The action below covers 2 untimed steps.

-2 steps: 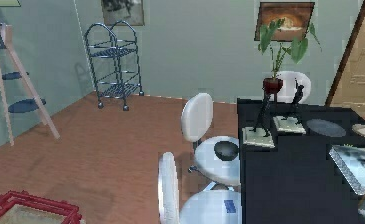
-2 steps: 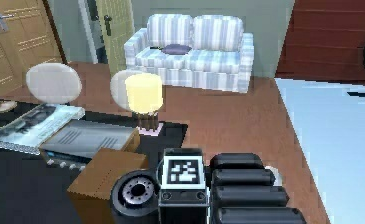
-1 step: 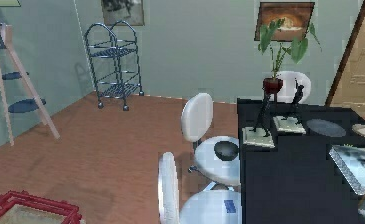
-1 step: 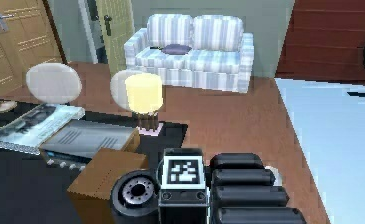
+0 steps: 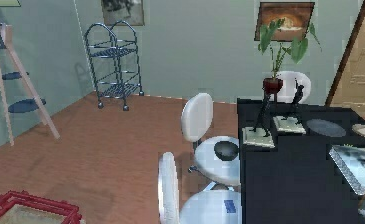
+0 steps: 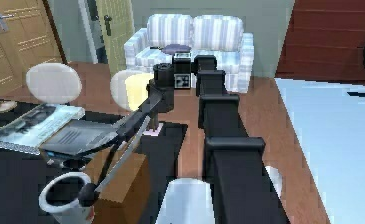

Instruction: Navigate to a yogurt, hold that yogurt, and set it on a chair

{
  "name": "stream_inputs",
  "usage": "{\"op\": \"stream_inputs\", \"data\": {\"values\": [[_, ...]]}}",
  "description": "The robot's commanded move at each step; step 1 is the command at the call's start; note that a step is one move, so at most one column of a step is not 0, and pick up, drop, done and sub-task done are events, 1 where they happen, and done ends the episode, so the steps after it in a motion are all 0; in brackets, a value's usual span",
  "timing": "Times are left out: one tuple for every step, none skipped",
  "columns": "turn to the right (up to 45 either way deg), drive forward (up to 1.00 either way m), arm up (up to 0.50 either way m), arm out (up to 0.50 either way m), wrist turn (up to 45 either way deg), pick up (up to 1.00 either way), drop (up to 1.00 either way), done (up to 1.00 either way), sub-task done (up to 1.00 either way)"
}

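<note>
Arm reaching across the black bench.
Fingers: whether open, closed or loaded cannot be told; a white yogurt-like cup stands just beside their tips, white chairs beyond them.

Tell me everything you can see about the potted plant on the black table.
The potted plant stands upright at the far end of the black table. Its pot is small, rounded and dark red. Thin stems rise from it and carry a few broad green leaves, which spread in front of the green wall and reach the lower edge of a framed picture. Two dark figurines on flat bases stand just in front; whether either touches the pot cannot be told.
</note>
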Motion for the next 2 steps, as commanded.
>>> {"op": "stream_inputs", "data": {"values": [[0.0,0.00,0.00,0.00,45.0,0.00,0.00,0.00,0.00],[0.0,0.00,0.00,0.00,45.0,0.00,0.00,0.00,0.00]]}}
